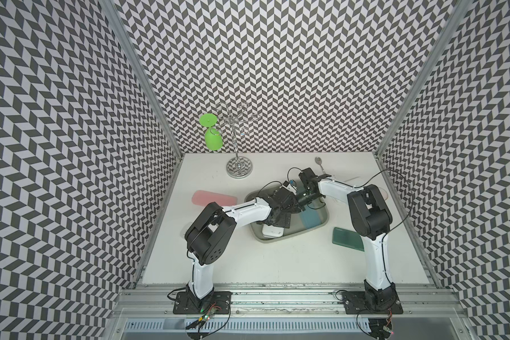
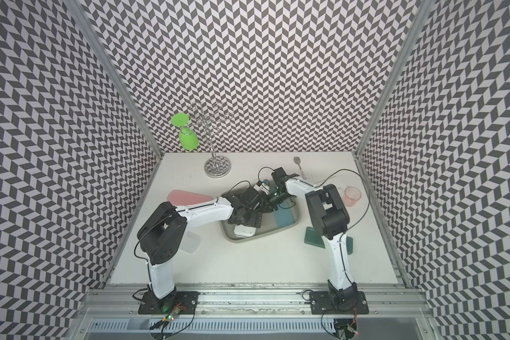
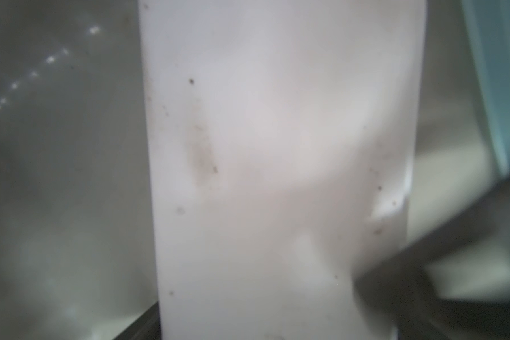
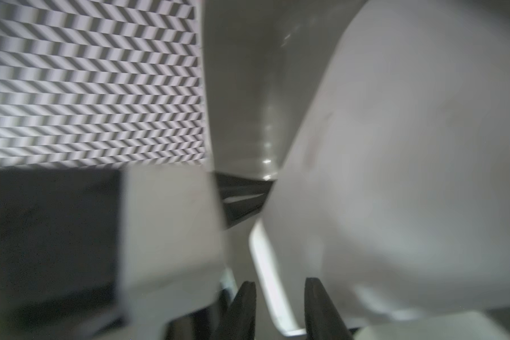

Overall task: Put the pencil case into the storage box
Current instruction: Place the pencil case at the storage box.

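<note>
The grey storage box (image 1: 277, 239) sits mid-table, and both arms reach into it. A white pencil case (image 1: 273, 232) lies in its near left part, and a blue case (image 1: 309, 219) lies beside it. My left gripper (image 1: 280, 219) hangs open, low over the white case (image 3: 277, 147), which fills the left wrist view between the wide jaws. My right gripper (image 4: 278, 282) comes in from the right. Its fingers (image 4: 312, 294) stand a narrow gap apart, with a rim of the white case (image 4: 409, 147) showing between them.
A pink case (image 1: 214, 197) lies left of the box and a dark green case (image 1: 346, 238) lies to its right. A translucent case (image 2: 190, 243) is under the left arm. At the back are a chrome rack (image 1: 238, 167) holding a green glass (image 1: 213, 138), a spoon (image 1: 320, 163) and a pink cup (image 2: 352, 195).
</note>
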